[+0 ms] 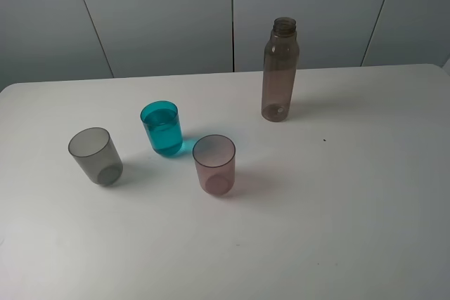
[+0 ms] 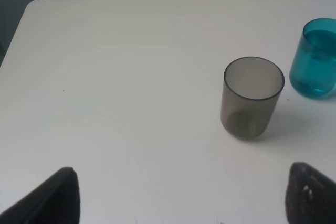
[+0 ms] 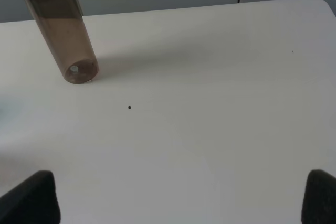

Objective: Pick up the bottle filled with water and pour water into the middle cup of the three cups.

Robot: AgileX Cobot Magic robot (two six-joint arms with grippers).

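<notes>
The smoky-brown bottle (image 1: pixel 280 68) stands upright and uncapped at the back of the white table (image 1: pixel 337 209); it also shows in the right wrist view (image 3: pixel 60 30). The three cups stand in a row: grey (image 1: pixel 95 156), teal-blue middle cup (image 1: pixel 162 128) with water in it, and pale pink (image 1: pixel 214 164). My left gripper (image 2: pixel 181 198) is open and empty, short of the grey cup (image 2: pixel 252 98), with the teal cup (image 2: pixel 316 59) beyond. My right gripper (image 3: pixel 181 198) is open and empty, well short of the bottle. Neither arm shows in the exterior high view.
Grey wall panels (image 1: pixel 162 12) stand behind the table's back edge. A small dark speck (image 1: pixel 324 140) lies on the table right of the bottle, and also shows in the right wrist view (image 3: pixel 129 107). The table's rounded back corner (image 2: pixel 31 6) is near the left arm.
</notes>
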